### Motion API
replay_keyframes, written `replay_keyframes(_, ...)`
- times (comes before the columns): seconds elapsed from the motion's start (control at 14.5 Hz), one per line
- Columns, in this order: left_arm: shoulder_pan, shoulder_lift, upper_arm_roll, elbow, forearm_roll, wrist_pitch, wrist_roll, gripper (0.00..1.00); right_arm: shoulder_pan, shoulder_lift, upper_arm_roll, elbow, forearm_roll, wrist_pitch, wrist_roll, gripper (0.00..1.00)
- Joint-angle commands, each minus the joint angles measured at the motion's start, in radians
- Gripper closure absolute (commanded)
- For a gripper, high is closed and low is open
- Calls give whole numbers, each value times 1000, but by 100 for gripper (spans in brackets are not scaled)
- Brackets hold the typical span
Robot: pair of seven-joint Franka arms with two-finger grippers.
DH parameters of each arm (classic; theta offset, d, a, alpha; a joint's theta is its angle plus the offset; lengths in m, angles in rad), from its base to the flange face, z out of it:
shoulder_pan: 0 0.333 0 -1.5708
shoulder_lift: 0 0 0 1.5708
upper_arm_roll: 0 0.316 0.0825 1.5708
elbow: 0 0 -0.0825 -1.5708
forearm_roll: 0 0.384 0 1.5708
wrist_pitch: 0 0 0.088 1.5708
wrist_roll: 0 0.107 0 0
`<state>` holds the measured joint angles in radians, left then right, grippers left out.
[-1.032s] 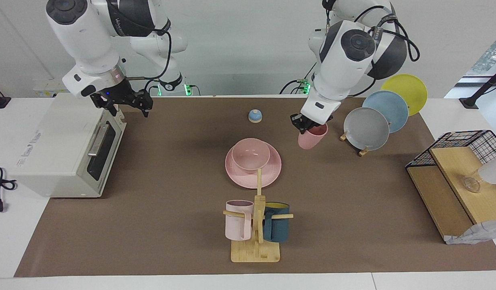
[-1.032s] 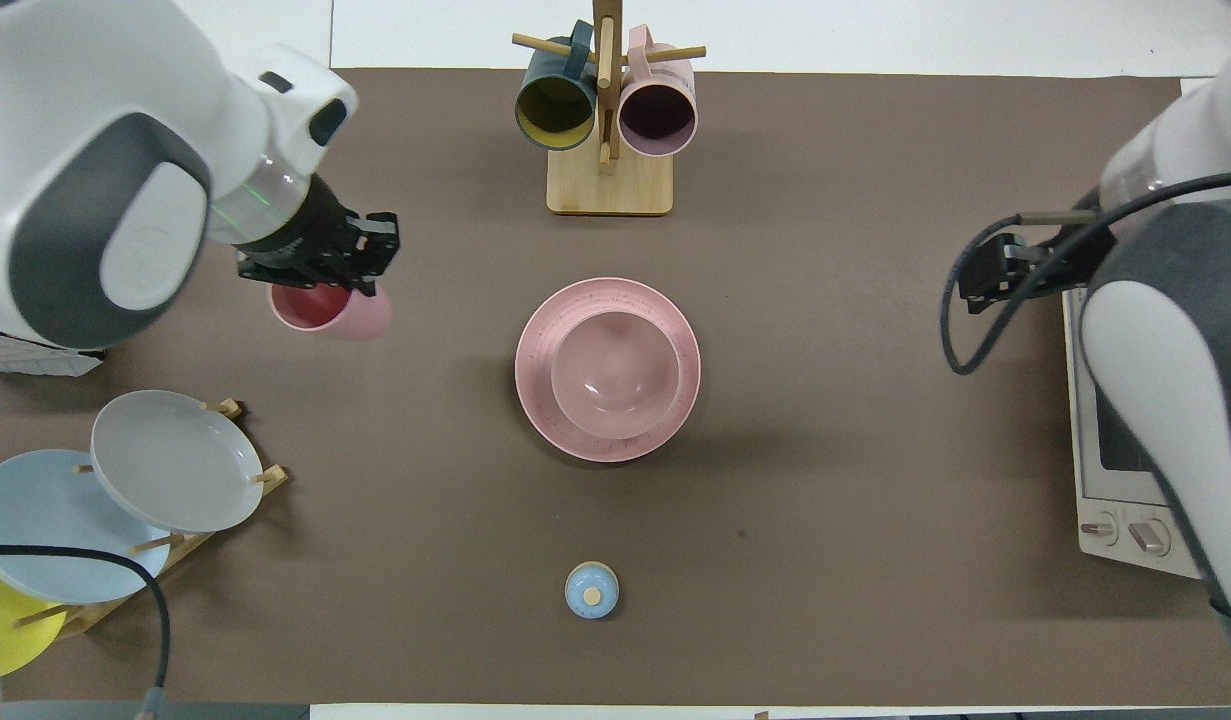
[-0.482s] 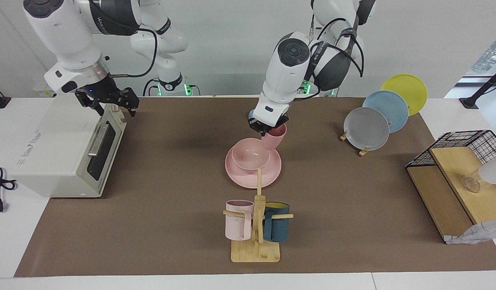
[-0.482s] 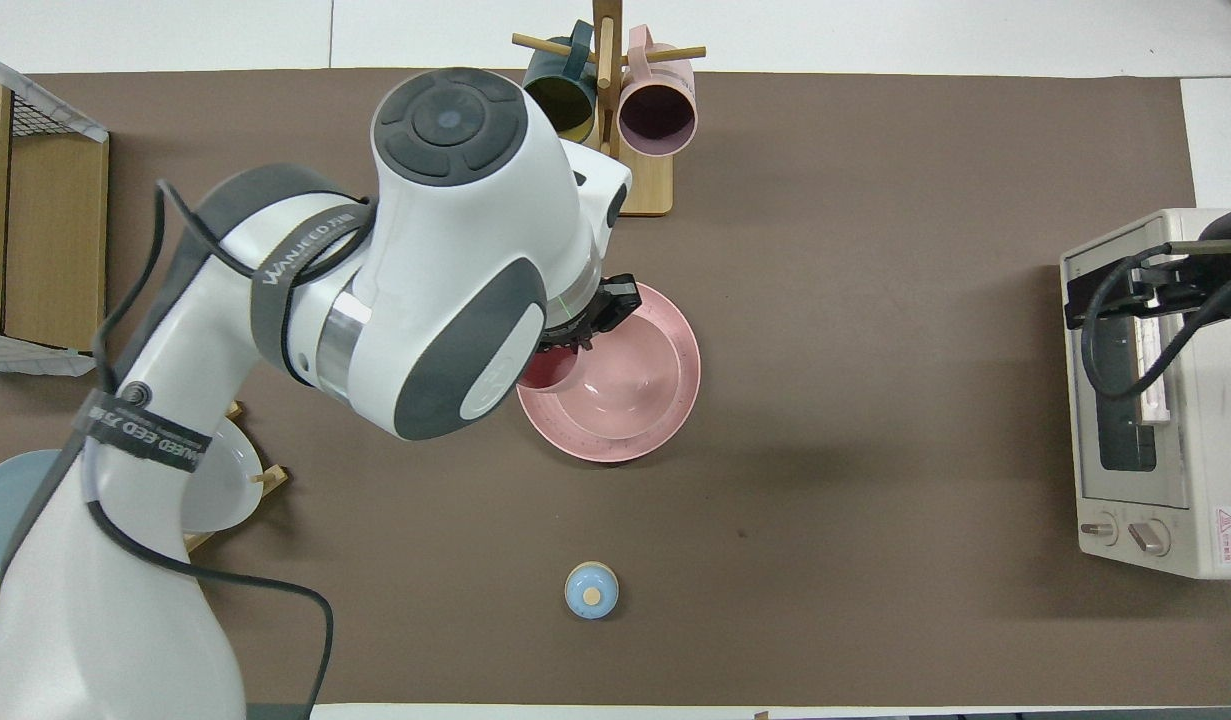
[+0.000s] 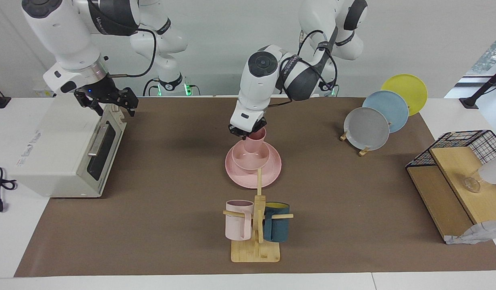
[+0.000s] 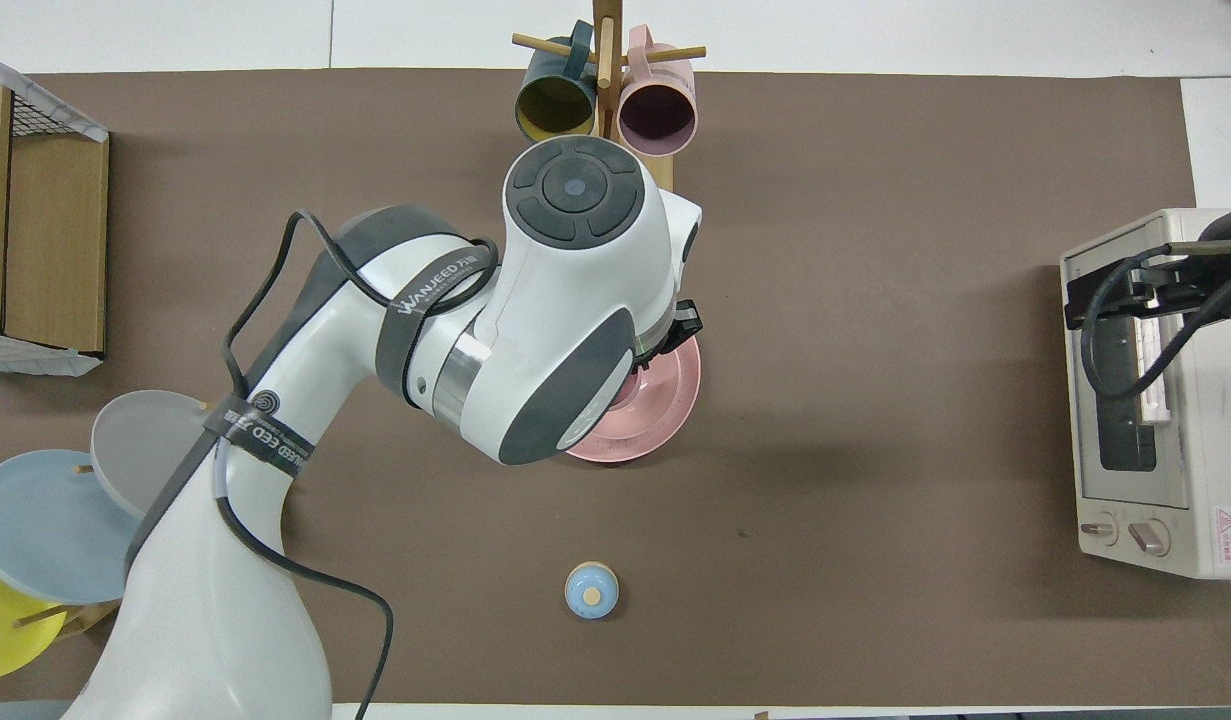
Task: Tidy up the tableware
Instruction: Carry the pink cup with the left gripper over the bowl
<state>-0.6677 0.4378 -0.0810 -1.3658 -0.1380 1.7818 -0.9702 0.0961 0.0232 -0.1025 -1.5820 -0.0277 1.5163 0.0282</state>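
A pink plate [image 5: 274,171] lies mid-table with a pink bowl [image 5: 243,161] on it. My left gripper [image 5: 248,134] is shut on the rim of the pink cup [image 5: 256,141] and holds it upright at the bowl. I cannot tell whether the cup rests on the bowl. In the overhead view the left arm covers most of the cup and part of the bowl and plate [image 6: 675,405]. My right gripper [image 5: 111,105] waits, open and empty, over the toaster oven's top front edge.
A toaster oven [image 5: 58,149] stands at the right arm's end. A wooden mug rack [image 5: 256,249] with two handled mugs stands farther from the robots than the plate. A rack of grey, blue and yellow plates [image 5: 366,129], a wire-and-wood shelf [image 5: 453,181] and a small blue bell [image 6: 591,590] are also here.
My left gripper carried the cup from beside the plate rack to the bowl. My right gripper drew back over the oven's top.
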Motion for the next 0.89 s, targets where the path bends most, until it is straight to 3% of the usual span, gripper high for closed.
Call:
replay_keyframes(0.0,-16,-10,18,-29,-11,39,-24,100,-15,-19,1,-24,18,5,-14,0)
replay_keyframes(0.28,-23,35,23,-35,43,76,-54,100,-45,-16,10,-21,12,15,-34,0)
replay_keyframes(0.83,-30,32,23,-114,43,156,-61,100,-85,-13,35,-15,17,15,-90,0)
